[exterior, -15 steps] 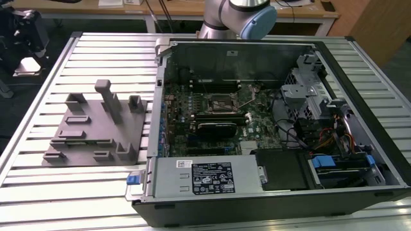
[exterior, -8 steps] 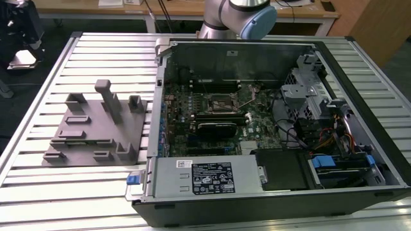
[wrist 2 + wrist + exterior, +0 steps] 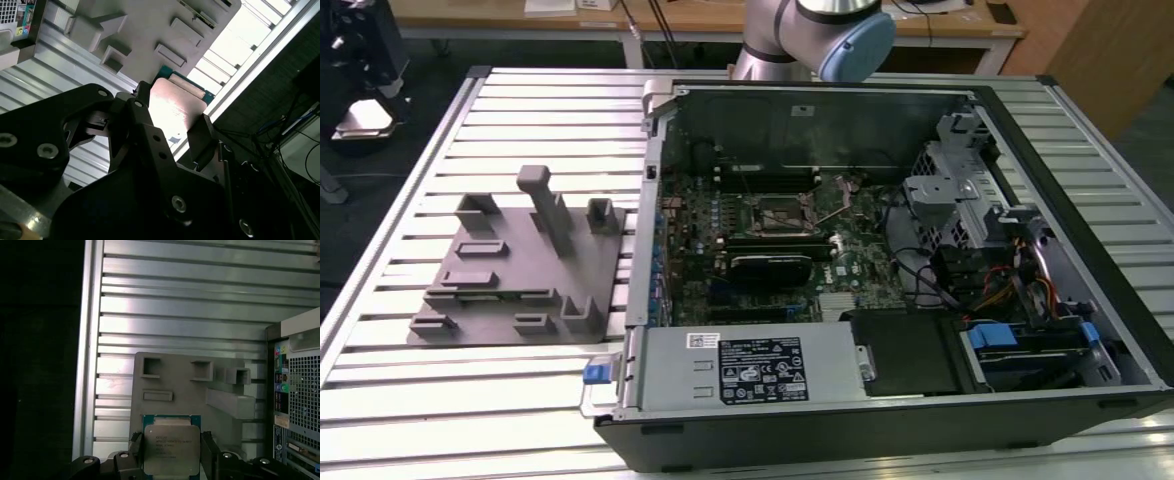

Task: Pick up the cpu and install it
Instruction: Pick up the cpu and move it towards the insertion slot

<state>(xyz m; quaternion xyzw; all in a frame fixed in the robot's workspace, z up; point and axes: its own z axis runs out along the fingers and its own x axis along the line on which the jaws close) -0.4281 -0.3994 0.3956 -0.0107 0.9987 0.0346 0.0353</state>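
Hard to read:
- In the exterior view the arm is cut off by the frame's upper edge. One blue-capped joint shows behind the open computer case.
- The socket on the board is a dark square frame. I cannot tell how its latch stands.
- In the first wrist view the cpu runs past the frame's edge, so one side of it is lost.
- In the second wrist view glare washes the cpu to a pale pinkish patch, and the black body of the gripper covers part of it.

Cpu: flat square with a dull silver-grey metal lid. It carries small dark print I cannot make out, and a thin teal-green border shows along one side.

Gripper: two black fingers are pressed against opposite edges of the cpu, and the chip is clamped between them.

Position: I see the cpu held above the slatted metal table, overlapping one edge of the grey fixture plate with its raised blocks and pockets. In the exterior view that fixture plate lies on the table, just beside the case on the exterior view's left.
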